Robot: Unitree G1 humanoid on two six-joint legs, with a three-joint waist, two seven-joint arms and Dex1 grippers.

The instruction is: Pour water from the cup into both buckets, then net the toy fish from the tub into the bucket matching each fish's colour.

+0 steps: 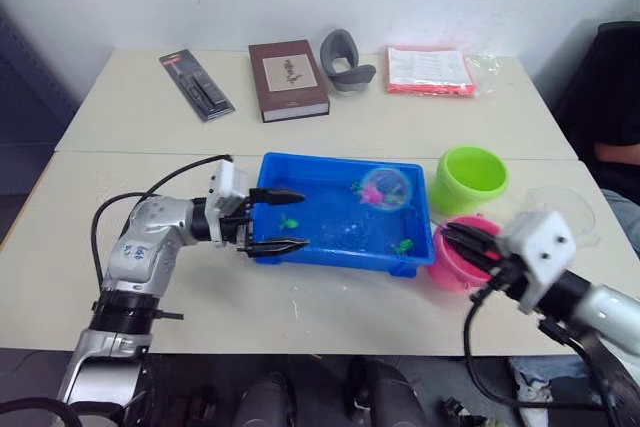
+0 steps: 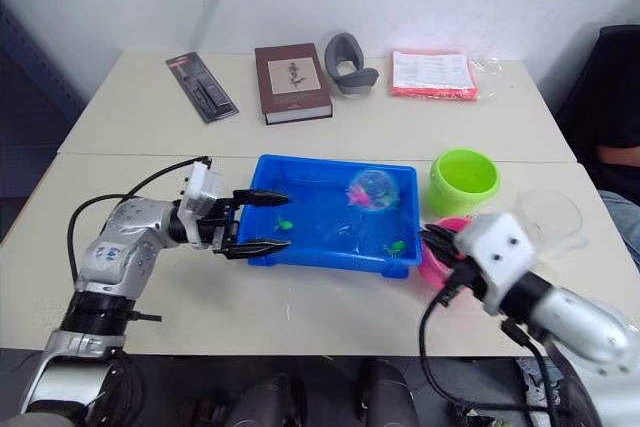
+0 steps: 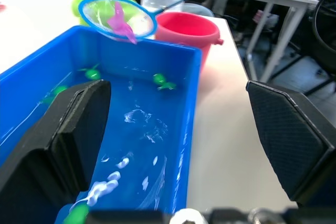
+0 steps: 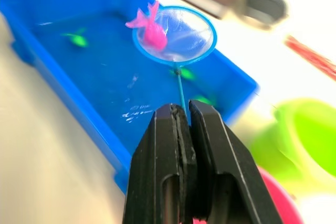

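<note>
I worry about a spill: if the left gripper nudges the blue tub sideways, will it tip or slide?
The tub looks low and wide, so it probably slides rather than tips. Water glints inside, so it may slosh toward the rim. The open left gripper hovers above its left end, so it isn't steadying it.

No words or numbers can be read. The brown book (image 1: 288, 79) has a small picture on its cover, and the red packet (image 1: 429, 70) and black card (image 1: 196, 85) have print too tiny to read.
</note>
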